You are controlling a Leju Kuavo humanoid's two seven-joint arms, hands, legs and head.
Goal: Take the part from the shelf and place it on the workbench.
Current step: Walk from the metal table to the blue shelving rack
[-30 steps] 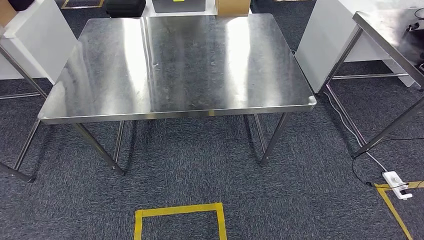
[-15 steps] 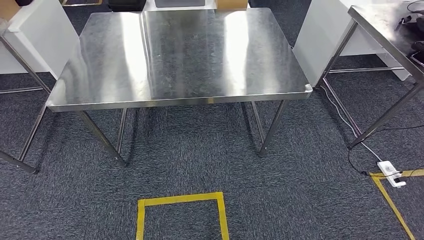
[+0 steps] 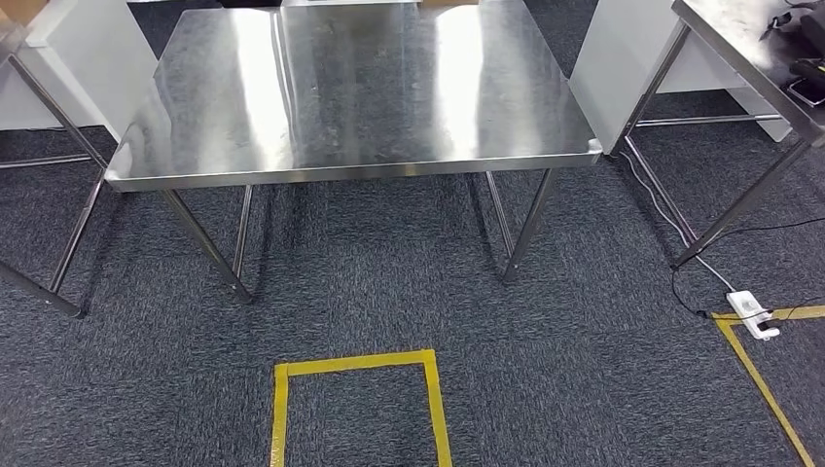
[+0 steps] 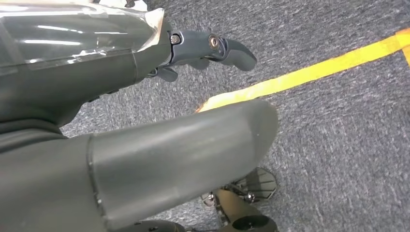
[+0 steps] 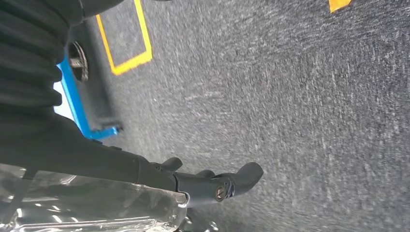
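In front, desk [image 3: 370,107]: steel top, standing on dark carpet [image 3: 584,389] beyond a yellow tape square [image 3: 355,364].
Left hand [image 4: 183,150]: released, fingers loose above the carpet.
Right hand [image 5: 212,186]: released too, holding nothing.
Part: whereabouts cannot be told.

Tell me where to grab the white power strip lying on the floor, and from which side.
Come from above: the power strip lies flat on the carpet. Probably close the fingers across its long sides at mid-body, away from the end where the cable leaves.
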